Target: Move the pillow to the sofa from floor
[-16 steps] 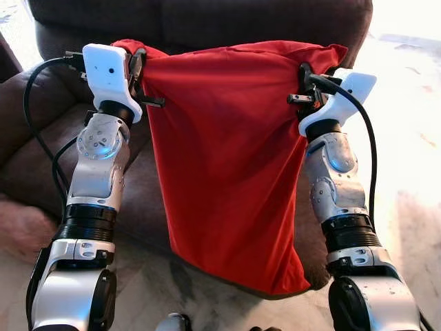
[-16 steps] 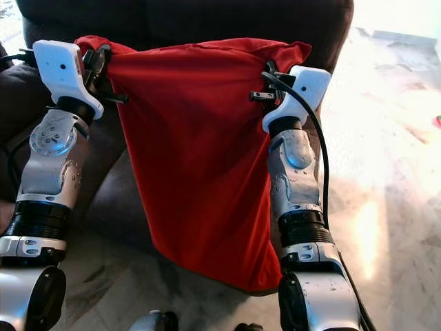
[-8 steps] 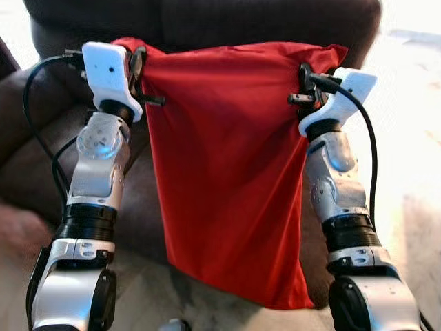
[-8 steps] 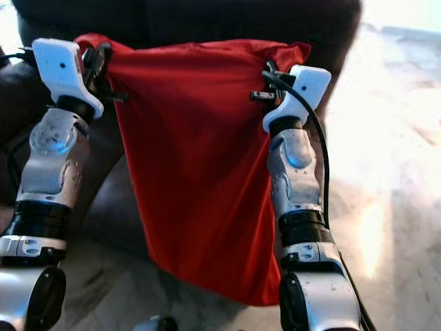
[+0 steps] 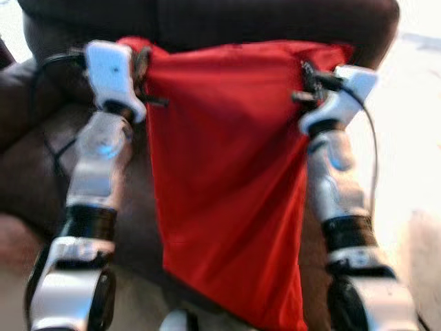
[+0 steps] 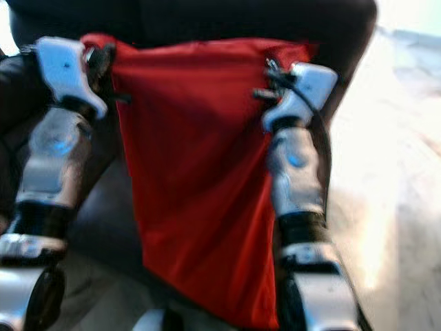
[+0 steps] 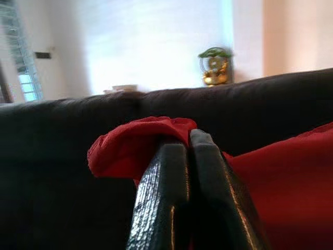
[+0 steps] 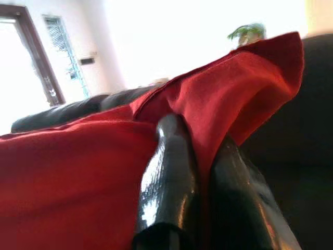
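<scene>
The red pillow (image 5: 227, 179) is hanging in the air in front of the dark leather sofa (image 5: 207, 21), its long side pointing down and its top edge level. The cloth is looking soft, limp and smooth. The left tool (image 7: 188, 143) and right tool (image 8: 200, 140) are each clamping one upper corner.

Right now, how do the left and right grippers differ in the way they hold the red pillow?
The left gripper pinches a bunched, rounded fold at one upper corner of the red pillow; the right gripper pinches the other upper corner, where a flat pointed flap stands past its fingers. The left gripper's fingers sit pressed together; the right's have cloth showing between them. Both are shut on the pillow, which hangs between the arms before the dark sofa.
</scene>
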Controlling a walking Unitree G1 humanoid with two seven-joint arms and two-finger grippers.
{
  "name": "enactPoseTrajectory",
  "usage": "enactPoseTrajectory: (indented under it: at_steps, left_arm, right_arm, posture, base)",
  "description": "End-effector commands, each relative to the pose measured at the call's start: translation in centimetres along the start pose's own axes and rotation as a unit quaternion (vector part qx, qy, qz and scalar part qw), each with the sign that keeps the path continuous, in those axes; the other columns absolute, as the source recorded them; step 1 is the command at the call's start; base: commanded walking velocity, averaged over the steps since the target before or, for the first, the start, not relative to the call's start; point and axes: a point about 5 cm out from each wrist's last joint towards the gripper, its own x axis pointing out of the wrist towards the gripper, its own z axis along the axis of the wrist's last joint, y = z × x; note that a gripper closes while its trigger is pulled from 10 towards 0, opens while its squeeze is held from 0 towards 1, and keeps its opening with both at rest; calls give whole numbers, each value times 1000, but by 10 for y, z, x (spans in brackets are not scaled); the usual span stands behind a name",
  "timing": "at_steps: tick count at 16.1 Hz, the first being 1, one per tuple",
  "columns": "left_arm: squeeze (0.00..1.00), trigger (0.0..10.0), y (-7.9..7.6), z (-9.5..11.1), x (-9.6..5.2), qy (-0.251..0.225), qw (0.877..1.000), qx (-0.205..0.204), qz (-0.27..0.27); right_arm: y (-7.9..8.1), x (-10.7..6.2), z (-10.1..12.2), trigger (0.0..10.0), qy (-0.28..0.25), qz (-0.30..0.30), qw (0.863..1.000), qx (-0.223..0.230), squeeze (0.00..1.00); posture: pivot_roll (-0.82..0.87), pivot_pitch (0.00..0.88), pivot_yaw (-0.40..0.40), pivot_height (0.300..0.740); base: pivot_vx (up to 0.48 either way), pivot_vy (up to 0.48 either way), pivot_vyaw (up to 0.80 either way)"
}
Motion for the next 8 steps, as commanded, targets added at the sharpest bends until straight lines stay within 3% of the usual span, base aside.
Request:
enactPoseTrajectory:
  at_steps: [1, 6, 8]
  left_arm:
    - [0, 10000, -5, 14, 4, -34, 999, -2, -16]
    - [0, 10000, -4, 1, 4, -6, 999, -46, -28]
    - [0, 10000, 4, -11, 9, 27, 998, -46, -27]
  right_arm:
    - [-6, 6, 25, 10000, -48, -11, 999, -6, 0]
    - [-11, 6, 20, 10000, -35, -29, 999, -9, 0]
    - [-18, 8, 19, 10000, -32, -47, 998, -17, 0]
  posture:
    - [142, 134, 17, 726]
    - [144, 132, 17, 726]
    - [143, 120, 21, 726]
  base:
    - [0, 0, 0]
    - [0, 0, -690]
    - [0, 0, -234]
